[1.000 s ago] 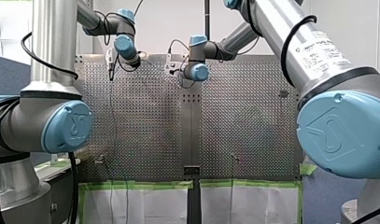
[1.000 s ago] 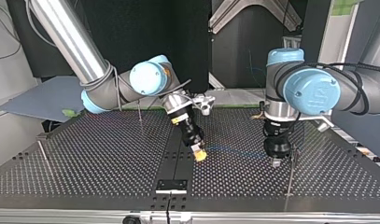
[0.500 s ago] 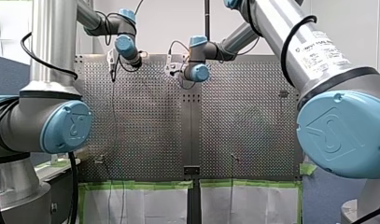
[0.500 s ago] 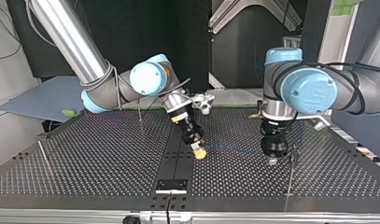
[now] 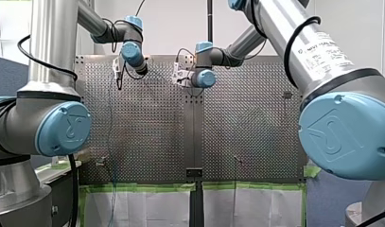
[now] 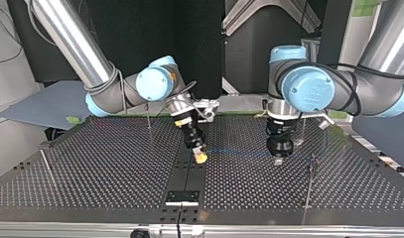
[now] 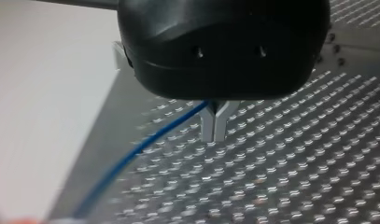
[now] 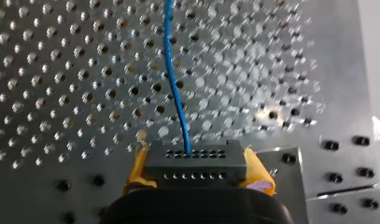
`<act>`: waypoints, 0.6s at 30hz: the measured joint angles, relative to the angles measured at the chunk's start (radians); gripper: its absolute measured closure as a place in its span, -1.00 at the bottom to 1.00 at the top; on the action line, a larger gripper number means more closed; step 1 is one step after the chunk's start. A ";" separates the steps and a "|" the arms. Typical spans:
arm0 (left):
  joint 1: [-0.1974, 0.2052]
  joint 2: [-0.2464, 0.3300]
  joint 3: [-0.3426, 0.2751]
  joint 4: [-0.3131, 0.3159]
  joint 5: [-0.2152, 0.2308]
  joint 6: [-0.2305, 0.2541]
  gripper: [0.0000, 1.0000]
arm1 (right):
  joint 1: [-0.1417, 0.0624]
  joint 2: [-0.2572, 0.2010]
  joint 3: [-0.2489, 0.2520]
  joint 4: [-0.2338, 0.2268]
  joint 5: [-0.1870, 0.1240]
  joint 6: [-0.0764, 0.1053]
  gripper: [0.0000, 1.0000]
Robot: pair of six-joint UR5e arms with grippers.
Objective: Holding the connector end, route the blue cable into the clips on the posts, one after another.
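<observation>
Blue strand: the thin blue cable [image 6: 236,150] stretches almost level well above the perforated metal bench [image 6: 100,168], spanning the gap between the two arms' tools near the middle of the top view.
Cable at my right end effector [image 8: 194,155]: in the right wrist view the thin blue cable [image 8: 176,88] leaves the forward face of the black rectangular connector [image 8: 194,161], which has rows of small holes. From there it runs straight ahead over the bench.
Right grip: the yellow pads [image 8: 137,169] press on both short sides of the black rectangular connector, pinching it. In the top view my right end effector [image 6: 201,157] tilts down toward the bench.
Cable at my left end effector [image 7: 214,136]: in the left wrist view the thin blue cable [image 7: 150,140] enters at the root of the fingers and trails off to one side above the bench.
Left grip: black body, pale fingers [image 7: 207,126] pressed together with the cable caught near their base. In the top view my left end effector [image 6: 278,160] points straight down, tips well above the bench.
Nearest post: a thin upright metal post [image 6: 307,191] with a small dark clip [image 6: 313,160] at its top stands near my left end effector, toward the top view's right. The cable runs through its clip.
Other posts: a slim metal post [image 6: 45,163] stands at the top view's left, and a second slim post [image 6: 148,118] behind my right arm. Both are well apart from the cable.
Bench fitting: a small black plate [image 6: 182,197] sits at the near edge.
</observation>
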State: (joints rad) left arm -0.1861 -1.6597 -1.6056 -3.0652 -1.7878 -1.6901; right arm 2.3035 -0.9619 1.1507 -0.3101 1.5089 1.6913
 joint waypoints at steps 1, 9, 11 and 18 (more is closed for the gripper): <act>-0.004 -0.006 -0.004 -0.001 0.000 0.003 1.00 | -0.001 0.000 0.003 0.000 0.004 0.001 1.00; -0.067 -0.072 -0.046 0.017 -0.012 -0.013 1.00 | -0.004 0.001 0.059 -0.005 0.037 -0.001 1.00; -0.086 -0.085 -0.065 0.035 -0.011 -0.029 1.00 | -0.006 0.001 0.079 -0.011 0.045 -0.002 1.00; -0.127 -0.104 -0.123 0.095 -0.012 -0.044 1.00 | -0.014 0.001 0.144 -0.060 0.052 0.011 1.00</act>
State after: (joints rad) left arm -0.3132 -1.7632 -1.7290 -2.9706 -1.8000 -1.7344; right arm 2.2896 -0.9610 1.2945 -0.3705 1.5612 1.7025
